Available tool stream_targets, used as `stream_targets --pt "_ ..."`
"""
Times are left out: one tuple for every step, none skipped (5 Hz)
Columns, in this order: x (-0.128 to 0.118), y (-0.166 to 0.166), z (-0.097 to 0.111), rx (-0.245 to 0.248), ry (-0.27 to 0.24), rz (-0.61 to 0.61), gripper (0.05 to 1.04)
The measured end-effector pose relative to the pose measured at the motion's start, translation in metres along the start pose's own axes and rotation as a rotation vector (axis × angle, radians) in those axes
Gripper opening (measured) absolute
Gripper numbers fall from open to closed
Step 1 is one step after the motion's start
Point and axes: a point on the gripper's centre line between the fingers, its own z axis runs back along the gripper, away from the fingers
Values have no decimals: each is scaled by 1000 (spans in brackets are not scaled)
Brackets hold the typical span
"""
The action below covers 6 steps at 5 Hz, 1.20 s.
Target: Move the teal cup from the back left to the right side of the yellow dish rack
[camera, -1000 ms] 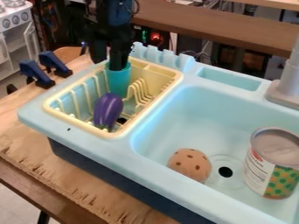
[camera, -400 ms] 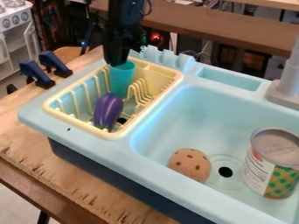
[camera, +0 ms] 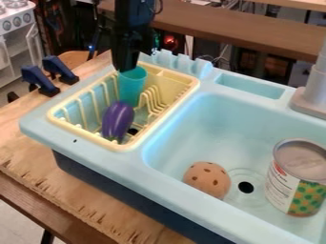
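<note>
The black gripper [camera: 125,68] hangs at the back left corner of the yellow dish rack [camera: 96,137], its tip at the left side of the rim of a teal cup [camera: 132,86]. The cup stands upright in the rack, its rim partly hidden behind the gripper. How the gripper's two sides stand relative to each other cannot be told. In front of the cup, a purple eggplant [camera: 117,120] lies in the rack.
The light blue sink [camera: 185,119] holds a brown ball with dark holes [camera: 208,179] and a large can [camera: 297,178]. A grey faucet [camera: 313,90] rises at the right edge. Two dark blue clamps [camera: 39,80] grip the wooden table [camera: 83,200] at the left.
The gripper was over the cup's opening a second ago; it has risen and shifted slightly toward the cup's left rim, leaving more of the cup in sight. The cup stays in the rack.
</note>
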Motion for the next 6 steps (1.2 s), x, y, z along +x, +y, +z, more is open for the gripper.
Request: stream_targets --pt "-7 -3 26 15 -63 12 83" --pt "-12 -14 52 35 -128 8 83" --pt "-6 -22 63 26 -166 -11 83" --pt "4 -29 42 -65 -129 -33 83" --pt "9 -31 34 -126 -138 -35 83" --pt "12 -37 23 -172 -135 -35 83"
